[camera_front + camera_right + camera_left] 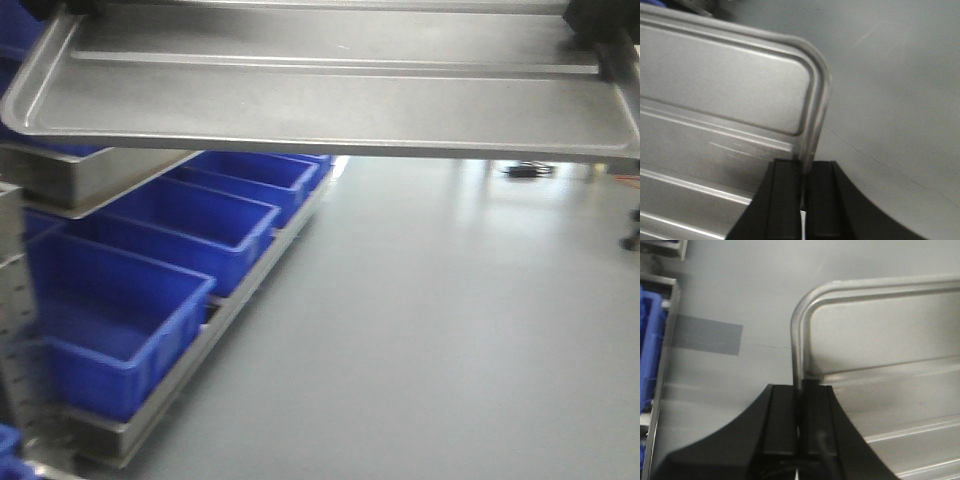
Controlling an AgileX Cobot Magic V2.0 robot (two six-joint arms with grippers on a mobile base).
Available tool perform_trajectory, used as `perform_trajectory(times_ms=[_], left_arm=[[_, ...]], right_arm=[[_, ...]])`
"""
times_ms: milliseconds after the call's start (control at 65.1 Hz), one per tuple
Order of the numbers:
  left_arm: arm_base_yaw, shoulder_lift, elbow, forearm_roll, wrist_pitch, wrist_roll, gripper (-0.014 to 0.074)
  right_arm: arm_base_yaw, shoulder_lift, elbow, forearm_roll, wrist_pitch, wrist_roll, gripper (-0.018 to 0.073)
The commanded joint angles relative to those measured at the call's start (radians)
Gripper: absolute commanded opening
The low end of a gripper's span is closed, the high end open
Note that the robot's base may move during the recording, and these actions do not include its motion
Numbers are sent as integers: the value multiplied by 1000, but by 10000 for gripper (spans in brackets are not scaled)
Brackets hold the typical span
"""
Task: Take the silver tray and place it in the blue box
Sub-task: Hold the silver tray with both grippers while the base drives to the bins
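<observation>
The grey floor fills most of the front view. Across the top of that frame hangs the silver tray, held level and clear of the floor, its ribs running lengthwise. Down the left side a row of blue crates sits on a low metal rack. The nearest blue box is at lower left, and the tray is higher in the frame, apart from it. My left jaws are clamped tight on the tray's rim at one short end, lower middle of the left wrist view. My right jaws pinch the rim at the opposite end the same way.
</observation>
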Motion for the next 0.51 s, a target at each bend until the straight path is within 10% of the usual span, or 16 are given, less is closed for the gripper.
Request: perform_trajectory(times_ms=[0, 491], left_arm=[[-7, -30, -31, 39, -14, 20, -97], [-7, -30, -31, 37, -14, 20, -97]], right_arm=[[-1, -30, -27, -48, -21, -28, 56], [-1, -30, -27, -48, 25, -28, 56]])
